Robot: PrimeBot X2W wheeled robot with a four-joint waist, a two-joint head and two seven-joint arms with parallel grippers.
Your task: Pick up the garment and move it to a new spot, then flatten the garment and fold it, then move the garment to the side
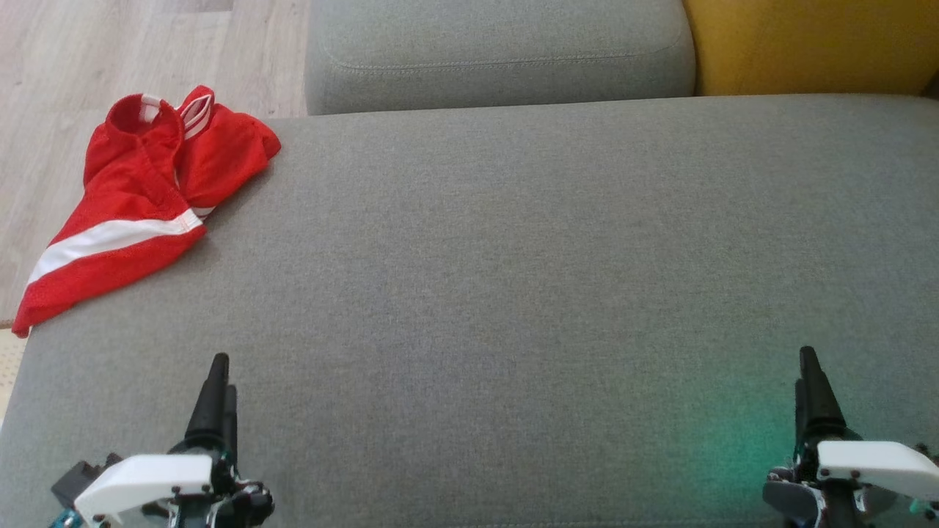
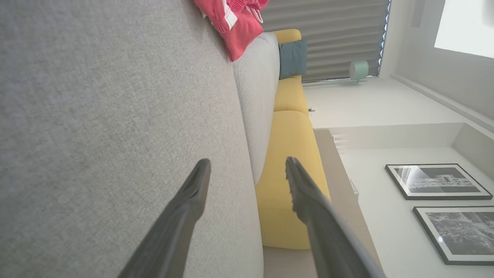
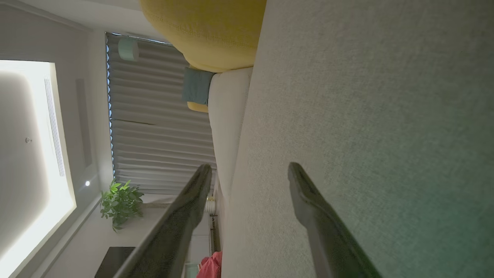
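Observation:
The garment (image 1: 143, 194) is red with white stripes. It lies crumpled at the far left corner of the grey sofa seat (image 1: 513, 293), one end hanging over the left edge. In the left wrist view the garment (image 2: 235, 23) shows at the top, far beyond the fingers. In the right wrist view a bit of the garment (image 3: 210, 267) shows at the bottom. My left gripper (image 1: 218, 367) hovers low at the near left, open and empty, well short of the garment. My right gripper (image 1: 808, 359) hovers at the near right, open and empty.
A grey back cushion (image 1: 499, 51) stands behind the seat, with a yellow cushion (image 1: 807, 44) to its right. Wooden floor (image 1: 88, 66) lies beyond the seat's left edge. A wide bare stretch of seat lies between the grippers and the garment.

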